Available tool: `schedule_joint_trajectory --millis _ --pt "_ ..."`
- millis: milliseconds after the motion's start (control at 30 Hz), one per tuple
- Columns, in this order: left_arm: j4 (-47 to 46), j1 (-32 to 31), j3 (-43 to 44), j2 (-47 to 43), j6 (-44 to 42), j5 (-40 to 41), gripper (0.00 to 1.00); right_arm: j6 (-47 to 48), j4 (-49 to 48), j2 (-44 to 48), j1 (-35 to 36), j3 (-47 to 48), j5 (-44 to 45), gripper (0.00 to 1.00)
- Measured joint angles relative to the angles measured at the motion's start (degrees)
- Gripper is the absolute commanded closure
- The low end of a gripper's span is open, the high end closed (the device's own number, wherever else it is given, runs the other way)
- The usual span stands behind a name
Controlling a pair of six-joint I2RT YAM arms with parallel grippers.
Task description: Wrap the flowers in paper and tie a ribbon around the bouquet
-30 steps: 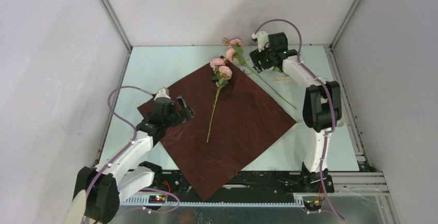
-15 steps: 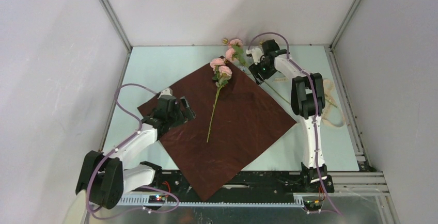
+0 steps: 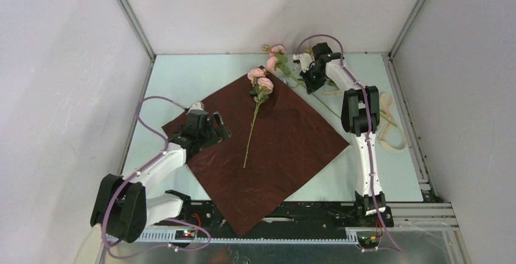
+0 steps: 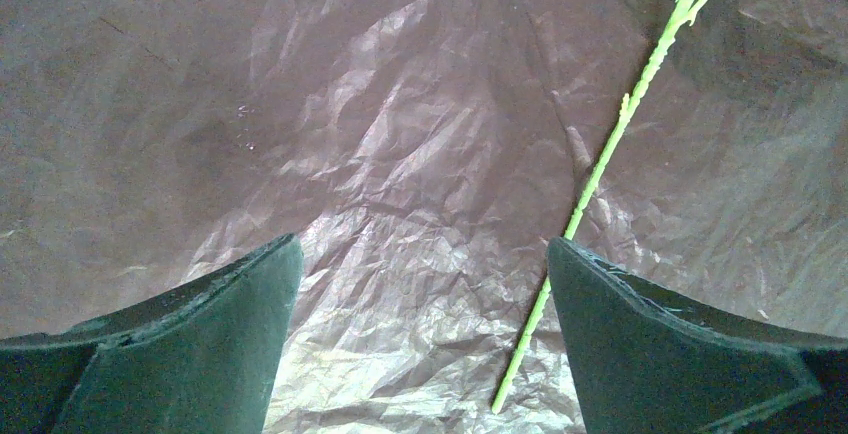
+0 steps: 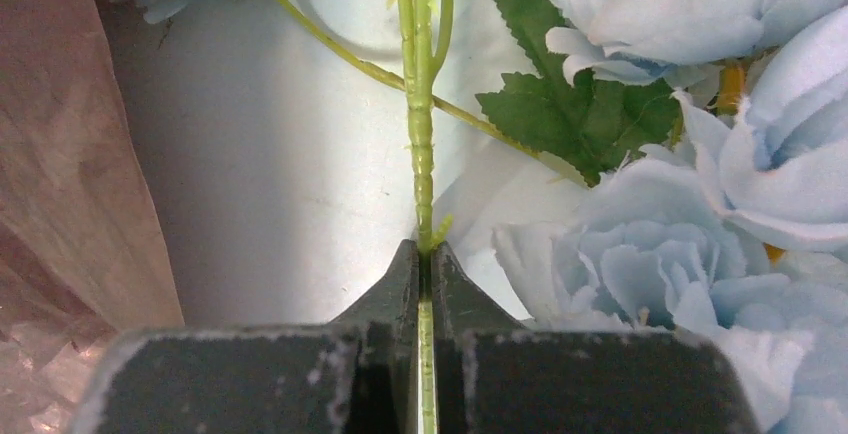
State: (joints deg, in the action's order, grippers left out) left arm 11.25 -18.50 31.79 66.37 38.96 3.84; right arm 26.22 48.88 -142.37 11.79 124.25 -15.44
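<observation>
The paper [image 3: 274, 148] lies flat as a dark maroon diamond on the table. One pink-headed flower [image 3: 258, 103] rests on it, stem pointing to the near side; its green stem [image 4: 610, 144] shows in the left wrist view. More pink flowers [image 3: 275, 57] lie past the paper's far corner. My right gripper [image 5: 425, 254] is shut on a green flower stem [image 5: 421, 144] there, beside pale blue blooms [image 5: 700, 184]. My left gripper [image 4: 425, 259] hangs open over the paper's left part, holding nothing. The ribbon [image 3: 389, 131] lies in loops at the right.
Metal frame rails [image 3: 131, 30] and white walls close in the pale green table [image 3: 182, 78]. The paper's edge [image 5: 70, 174] lies left of the held stem. Both arm bases sit at the near edge.
My right gripper has closed onto the flower stem at the far side, and the arm has drawn in towards the flowers. The left arm has shifted only slightly.
</observation>
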Motion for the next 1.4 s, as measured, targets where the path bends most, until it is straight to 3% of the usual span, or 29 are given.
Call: schedule_joint_trajectory --millis 100,267,433,600,700,833,1033,1200,1400 --pt "0.0 0.0 0.0 0.0 0.0 0.0 0.0 -0.9 -0.7 0.6 0.1 -0.7 0.9 1.0" --pt "0.0 0.0 0.0 -0.1 0.0 0.1 0.0 -2.9 -6.2 8.9 1.0 -12.9 8.2 1.0" --pt "0.0 0.0 0.0 -1.4 -0.2 0.4 0.0 -5.7 -13.7 27.8 2.1 -27.6 16.4 1.0" --pt "0.2 0.0 0.2 -3.4 -0.5 0.4 0.0 -9.0 -24.4 47.8 2.6 -33.3 20.3 1.0" --pt "0.3 0.0 0.2 -4.8 -0.5 0.4 0.0 -13.9 -28.5 55.7 3.3 -33.3 21.1 1.0" --pt "0.4 0.0 0.2 -6.5 -0.4 0.4 0.0 -28.5 -29.2 61.1 5.3 -33.4 18.0 1.0" --pt "0.4 0.0 0.2 -7.6 -0.1 0.4 0.0 -54.5 -35.1 62.0 16.8 -47.0 13.7 1.0" --pt "0.4 0.0 0.2 -7.6 0.0 0.3 0.0 -70.1 -42.4 51.2 28.4 -53.4 13.9 1.0" --pt "-0.1 0.1 0.1 -7.5 0.0 0.4 0.0 -81.7 -51.3 38.6 35.9 -53.6 17.1 1.0"
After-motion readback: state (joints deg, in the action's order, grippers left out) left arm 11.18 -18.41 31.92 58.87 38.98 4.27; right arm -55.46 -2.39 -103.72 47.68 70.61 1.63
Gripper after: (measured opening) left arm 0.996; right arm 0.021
